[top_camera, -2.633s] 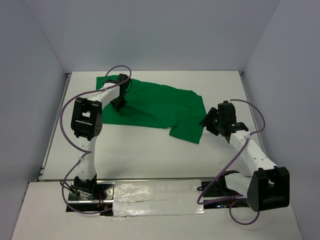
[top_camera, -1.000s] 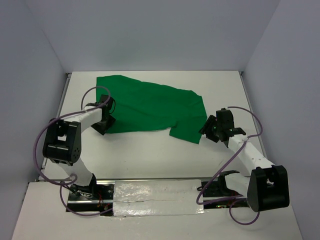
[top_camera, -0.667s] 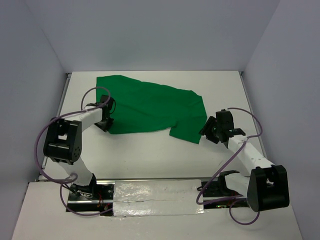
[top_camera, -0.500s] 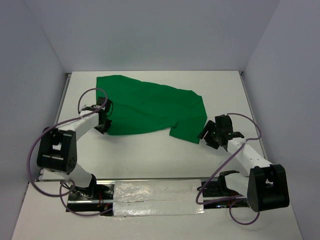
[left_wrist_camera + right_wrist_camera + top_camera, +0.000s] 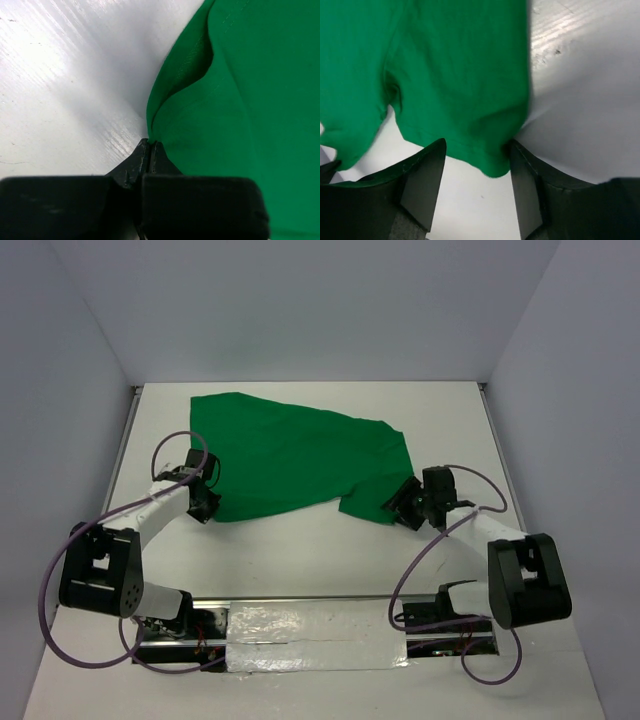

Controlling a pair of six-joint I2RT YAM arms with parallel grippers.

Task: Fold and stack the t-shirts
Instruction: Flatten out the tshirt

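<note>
The green t-shirt (image 5: pixel 300 452) lies spread flat across the far half of the white table, one sleeve pointing toward the near right. My left gripper (image 5: pixel 205 506) is at its near left corner, jaws pinched together on the folded hem of the t-shirt (image 5: pixel 235 100); in the left wrist view the gripper (image 5: pixel 150 145) holds the cloth edge at its very tips. My right gripper (image 5: pixel 402 506) is low at the sleeve's corner and open. In the right wrist view the gripper (image 5: pixel 476 146) straddles the t-shirt (image 5: pixel 455 65), whose sleeve tip reaches between the fingers (image 5: pixel 427 170).
Grey walls enclose the table (image 5: pixel 300 550) on three sides. A strip of shiny tape (image 5: pixel 310 635) runs between the arm bases at the near edge. Purple cables (image 5: pixel 175 445) loop from both arms.
The left gripper has closed on the shirt's near left edge and its arm has dropped lower. The right gripper has slid left and down until its fingers straddle the sleeve corner.
</note>
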